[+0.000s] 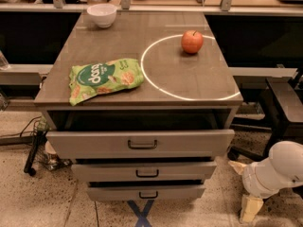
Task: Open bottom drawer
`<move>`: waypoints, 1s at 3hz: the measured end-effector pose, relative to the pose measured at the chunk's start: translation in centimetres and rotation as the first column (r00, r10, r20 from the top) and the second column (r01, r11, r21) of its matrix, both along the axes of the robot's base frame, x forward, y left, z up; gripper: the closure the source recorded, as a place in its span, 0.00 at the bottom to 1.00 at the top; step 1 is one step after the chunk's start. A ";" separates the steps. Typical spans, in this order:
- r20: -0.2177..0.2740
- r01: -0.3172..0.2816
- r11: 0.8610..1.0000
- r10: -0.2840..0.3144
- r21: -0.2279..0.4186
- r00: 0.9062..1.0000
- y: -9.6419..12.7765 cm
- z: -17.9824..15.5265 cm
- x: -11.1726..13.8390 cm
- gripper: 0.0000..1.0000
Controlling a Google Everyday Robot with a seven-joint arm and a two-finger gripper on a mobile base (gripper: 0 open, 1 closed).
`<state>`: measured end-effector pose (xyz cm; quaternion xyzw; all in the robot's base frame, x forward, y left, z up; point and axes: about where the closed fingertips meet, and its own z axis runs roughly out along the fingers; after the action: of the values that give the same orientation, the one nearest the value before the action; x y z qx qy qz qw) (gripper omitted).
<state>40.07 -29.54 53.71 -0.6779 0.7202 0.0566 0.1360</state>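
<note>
Bottom drawer (113,193) seen at lowest tier of grey cabinet (118,41), under middle drawer (189,170); small dark handle (148,194) centred on front. Top drawer (189,143) seen pulled out, dark gap above. Gripper (249,209) held low by floor, off cabinet's front right corner, well apart from bottom drawer; fully open. On top: chip bag (105,79) near front left corner, apple (191,41) near right edge, bowl (102,14) at back left corner.

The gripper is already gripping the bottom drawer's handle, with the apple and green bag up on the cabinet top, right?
Not quite. The camera view shows the gripper low by the floor, right of the cabinet, clear of the bottom drawer and its handle. The apple and green bag are indeed on the cabinet top.
</note>
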 end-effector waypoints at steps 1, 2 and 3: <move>0.000 0.000 1.000 0.000 0.000 1.000 0.0 0.0 0.0 0.00; 0.015 0.015 1.000 -0.015 -0.003 1.000 0.0 -1.1 0.0 0.00; 0.021 0.053 0.998 -0.052 -0.020 0.998 -0.2 -4.6 -0.5 0.00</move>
<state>39.61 -29.71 49.10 -0.6606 0.7369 0.0389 0.1379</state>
